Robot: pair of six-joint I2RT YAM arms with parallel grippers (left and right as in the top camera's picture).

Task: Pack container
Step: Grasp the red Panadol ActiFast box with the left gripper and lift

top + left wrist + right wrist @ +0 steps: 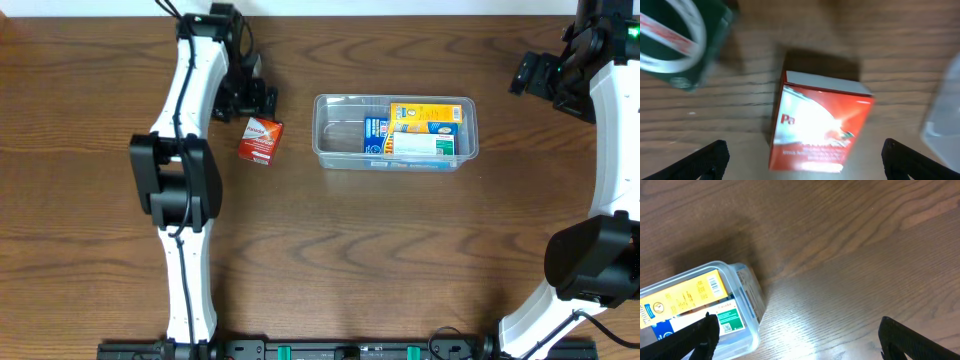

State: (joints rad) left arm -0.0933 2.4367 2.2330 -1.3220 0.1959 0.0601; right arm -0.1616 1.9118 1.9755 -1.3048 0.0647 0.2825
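Note:
The container (335, 150) is a clear tub at mid-table holding a yellow box (425, 114), a blue box (375, 134) and a white-and-green box (420, 146). A red box (261, 139) lies on the wood to its left. My left gripper (256, 98) hangs just behind the red box, open. In the left wrist view the red box (817, 125) sits between the spread fingers (710, 160), untouched. My right gripper (532, 74) is open at the far right, apart from the tub. Its wrist view shows the container's corner (747, 300) beside the left finger (695, 340).
A dark green object with a white-and-red ring (675, 40) lies beyond the red box in the left wrist view. The container's edge (945, 115) shows at that view's right. Bare wood table (400, 260) lies in front of the tub.

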